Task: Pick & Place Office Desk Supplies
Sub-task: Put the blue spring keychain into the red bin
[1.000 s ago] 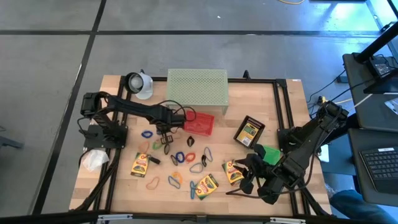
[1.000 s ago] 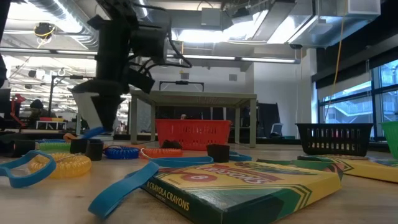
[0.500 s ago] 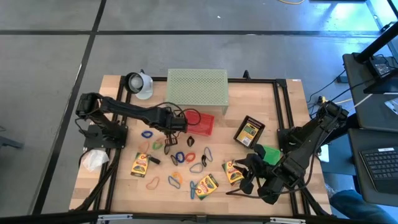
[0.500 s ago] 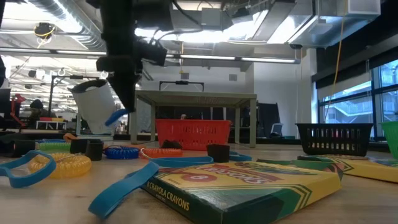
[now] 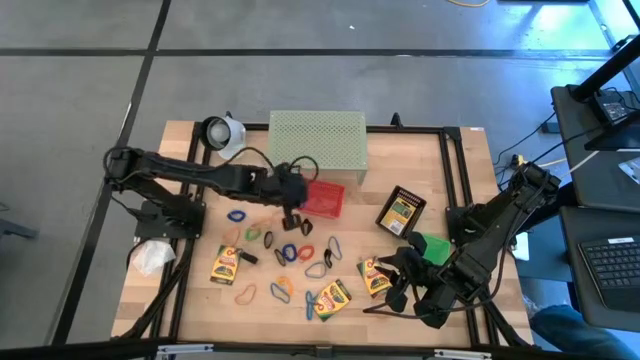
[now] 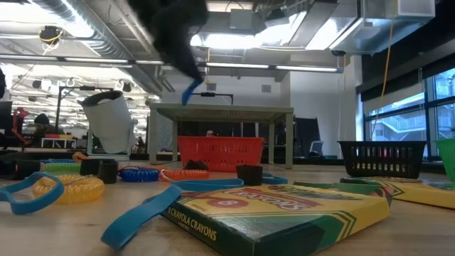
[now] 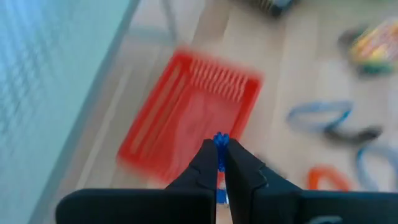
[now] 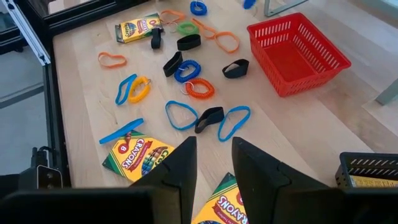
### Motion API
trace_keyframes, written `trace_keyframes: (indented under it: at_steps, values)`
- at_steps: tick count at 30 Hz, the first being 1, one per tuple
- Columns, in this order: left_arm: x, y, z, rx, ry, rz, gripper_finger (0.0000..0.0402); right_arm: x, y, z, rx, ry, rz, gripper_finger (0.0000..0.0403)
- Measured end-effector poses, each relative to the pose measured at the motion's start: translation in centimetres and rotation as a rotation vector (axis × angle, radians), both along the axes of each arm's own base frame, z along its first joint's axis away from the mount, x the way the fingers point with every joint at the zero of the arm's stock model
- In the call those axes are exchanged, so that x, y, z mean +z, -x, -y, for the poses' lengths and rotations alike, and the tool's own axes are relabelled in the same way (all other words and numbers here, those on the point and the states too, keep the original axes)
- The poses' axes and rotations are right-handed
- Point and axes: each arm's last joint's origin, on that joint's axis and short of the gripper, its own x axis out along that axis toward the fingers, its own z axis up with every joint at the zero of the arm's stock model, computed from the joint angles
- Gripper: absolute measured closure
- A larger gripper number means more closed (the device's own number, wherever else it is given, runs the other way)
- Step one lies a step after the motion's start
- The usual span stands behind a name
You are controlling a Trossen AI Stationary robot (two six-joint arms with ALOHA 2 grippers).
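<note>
My left gripper (image 5: 293, 212) hangs beside the red basket (image 5: 322, 198), shut on a small blue loop (image 7: 219, 139). In the low view the blue loop (image 6: 190, 92) dangles under the raised left gripper (image 6: 188, 75), well above the table. Loose loops and clips (image 5: 290, 252) in blue, orange and black lie in the table's middle. Crayon boxes lie at front left (image 5: 226, 265), front centre (image 5: 331, 298) and front right (image 5: 377, 275). My right gripper (image 8: 211, 168) waits open at the front right (image 5: 400, 285), nothing between its fingers, over a crayon box (image 8: 137, 152).
A pale green perforated shelf (image 5: 318, 143) stands at the back, just behind the red basket. A black basket (image 5: 401, 211) holding a crayon box sits to the right. A white wad (image 5: 150, 258) lies at the left edge, a white open container at the back left.
My left gripper has risen and travelled right from over the loops to the red basket's side, carrying the blue loop. The right arm has not moved.
</note>
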Motion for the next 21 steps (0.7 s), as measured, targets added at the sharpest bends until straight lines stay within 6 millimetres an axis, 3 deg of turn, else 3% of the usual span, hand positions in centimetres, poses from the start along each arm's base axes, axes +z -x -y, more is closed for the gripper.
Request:
trace_keyframes:
  at_steps: [5,13,21]
  values:
    - [-0.8,-1.9,-1.3,-0.01,-0.019,0.078,0.0398,0.1,-0.1,-0.1,0.0,-0.01,0.01,0.03]
    - [-4.2,-3.6,-3.5,0.003,0.002,-0.009,0.0398,0.1,-0.2,-0.1,0.007,0.013,0.022,0.03]
    - [-6.7,-4.3,-4.0,-0.015,0.012,-0.085,0.0398,0.1,-0.2,-0.1,0.009,0.015,0.022,0.03]
